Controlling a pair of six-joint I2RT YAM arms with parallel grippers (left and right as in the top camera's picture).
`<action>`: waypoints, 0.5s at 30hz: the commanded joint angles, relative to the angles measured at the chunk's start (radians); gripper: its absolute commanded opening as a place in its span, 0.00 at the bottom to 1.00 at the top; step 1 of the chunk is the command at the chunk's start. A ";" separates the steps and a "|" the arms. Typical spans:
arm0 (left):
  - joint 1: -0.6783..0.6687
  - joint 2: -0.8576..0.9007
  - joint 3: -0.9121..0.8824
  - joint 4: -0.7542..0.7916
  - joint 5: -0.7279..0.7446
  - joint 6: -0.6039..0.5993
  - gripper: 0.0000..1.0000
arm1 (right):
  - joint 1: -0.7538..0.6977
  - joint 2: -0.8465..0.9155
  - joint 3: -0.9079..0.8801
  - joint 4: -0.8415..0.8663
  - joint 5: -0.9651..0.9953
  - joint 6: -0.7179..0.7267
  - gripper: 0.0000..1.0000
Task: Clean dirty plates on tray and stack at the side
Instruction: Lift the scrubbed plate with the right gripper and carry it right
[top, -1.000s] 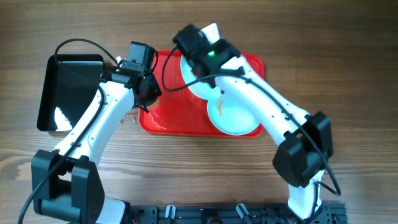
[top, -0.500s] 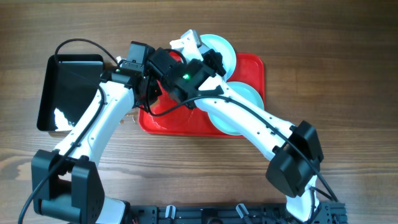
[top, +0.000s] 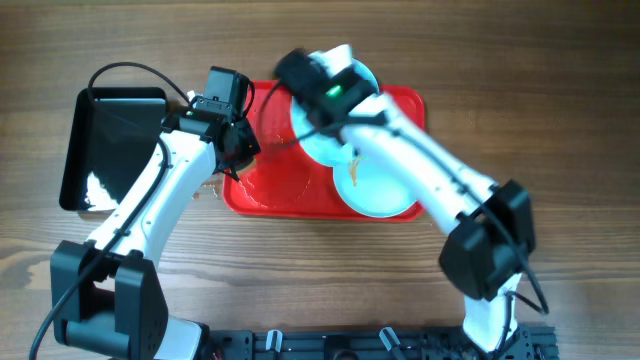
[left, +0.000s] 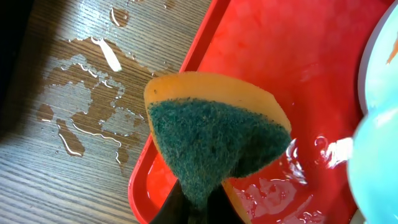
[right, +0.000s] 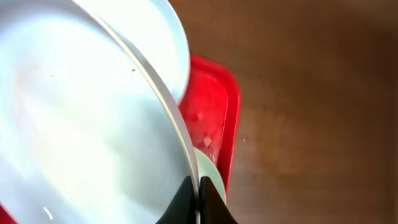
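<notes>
Held plate (top: 312, 138), right arm (top: 420, 170) block tray's (top: 268, 185) right; left bare

Wooden table (top: 560, 90) fills frame. Black tray (top: 110, 140) at upper left. Red tray (top: 270, 190) at upper centre, water sheen on its lower-left floor; wet spots on wood just left of it.

Lower plate (top: 380, 190) flat in red tray's lower right. Upper plate (top: 312, 135) at tray's upper middle, partly under right arm (top: 420, 170). Pale-blue rim right of wrist: same plate or another, cannot tell.

Right gripper (top: 335, 60) blurred at tray's top edge.

Left arm (top: 150, 210) rises from lower left. Left gripper (top: 240, 150) over tray's left rim, jaws unreadable.
</notes>
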 joint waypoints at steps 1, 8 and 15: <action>0.002 -0.018 -0.005 0.003 0.008 -0.013 0.04 | -0.176 -0.019 0.016 -0.023 -0.324 0.037 0.04; 0.002 -0.018 -0.005 0.003 0.008 -0.013 0.04 | -0.619 -0.018 -0.002 0.080 -0.914 -0.028 0.04; 0.002 -0.018 -0.005 0.004 0.025 -0.013 0.04 | -0.920 -0.011 -0.170 0.236 -0.970 0.080 0.04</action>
